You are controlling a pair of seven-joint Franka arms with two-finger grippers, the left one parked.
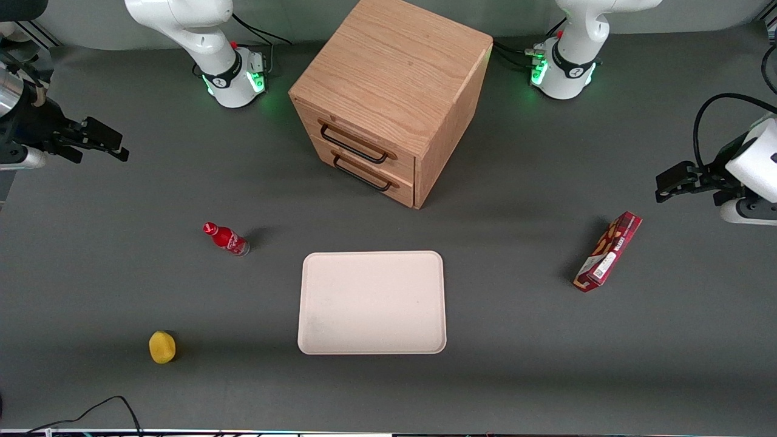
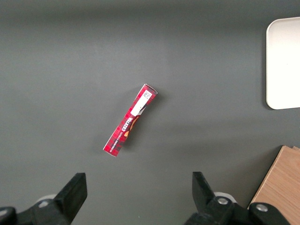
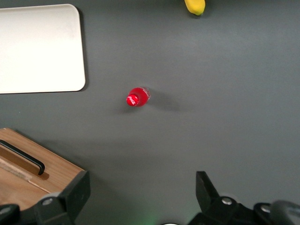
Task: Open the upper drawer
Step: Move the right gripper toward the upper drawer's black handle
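lemon (image 1: pixel 162 347): nearest item, on the counter (image 1: pixel 528 376) toward the working arm's end.
tray (image 1: pixel 372 302): flat, nothing on it, mid-counter, nearer the camera than the cabinet.
box (image 1: pixel 608 251): red snack carton, toward the parked arm's end.
bottle (image 1: pixel 226 239): small, red, between lemon and cabinet; also seen from the right wrist, well apart from the cabinet corner.
cabinet (image 1: pixel 391 97): oak cube, farther than the tray, turned so its drawer face looks toward the near corner at the working arm's end.
upper drawer (image 1: pixel 354 137): topmost of two, looks fully shut, front flush with the case. Long axis runs along the face, level with the counter; so does its handle (image 1: pixel 354 144), a black wire bar. Pull direction, by my reading: straight out of the face, toward the bottle's part of the counter.
lower drawer (image 1: pixel 363 172): matching, also shut; not the target.
gripper (image 1: pixel 97 141): high over the counter at the working arm's end, well apart from the cabinet; jaws spread, holding nothing.
step: approach not begun, I judge.
next move: bring the jaws down to the upper handle, straddle the bar across its length, close, then pull square to the face.
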